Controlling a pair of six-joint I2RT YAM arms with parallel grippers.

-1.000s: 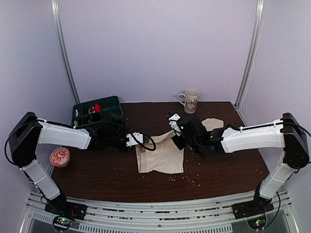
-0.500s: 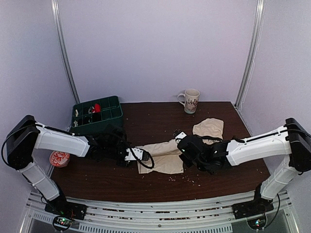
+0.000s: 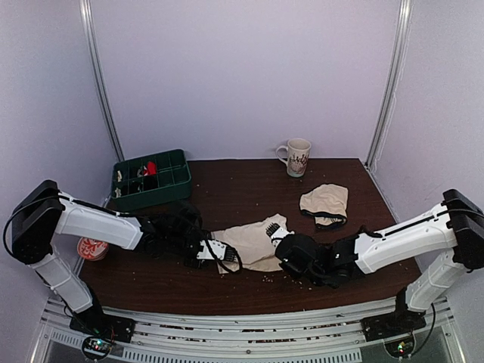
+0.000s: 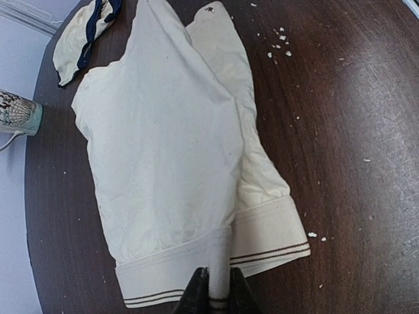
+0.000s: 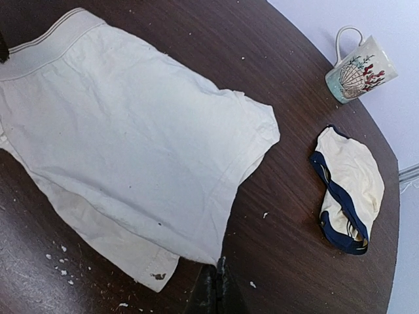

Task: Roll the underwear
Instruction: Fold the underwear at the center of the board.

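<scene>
1. While the underwear (image 4: 163, 144) lies spread flat near the front middle of the table (image 3: 227, 189), folded along its length so one half overlaps the other, no turn of a roll shows in it; I judge the step in hand to be the laying-out and smoothing that comes before rolling.
2. The left gripper (image 4: 218, 293) pinches the striped waistband (image 4: 262, 232) at its near edge, cloth visible between its two fingers; the right gripper (image 5: 215, 288) sits at the opposite end, by the leg hem (image 5: 196, 245), its fingers pressed together; whether any cloth is caught between them I cannot tell.
3. The next move likely calls for one end to be tucked over on itself and turned toward the other; the right arm would need to part its fingers and take the hem squarely, or cross to the waistband so both tools work one edge; the cloth is thin and limp, so an uneven pull would probably skew the roll.
4. Around it: a second garment (image 5: 347, 190), cream with dark trim, lies apart to the far right; a patterned mug (image 3: 296, 157) stands at the back edge; a green tray (image 3: 151, 178) of compartments sits at the back left; a round tin (image 3: 92, 247) rests at the left edge, beside the left arm.
5. Pale crumbs (image 4: 278, 39) dot the wood near the cloth and could be gathered into the roll; none of the larger things stands in the path between the two ends.
</scene>
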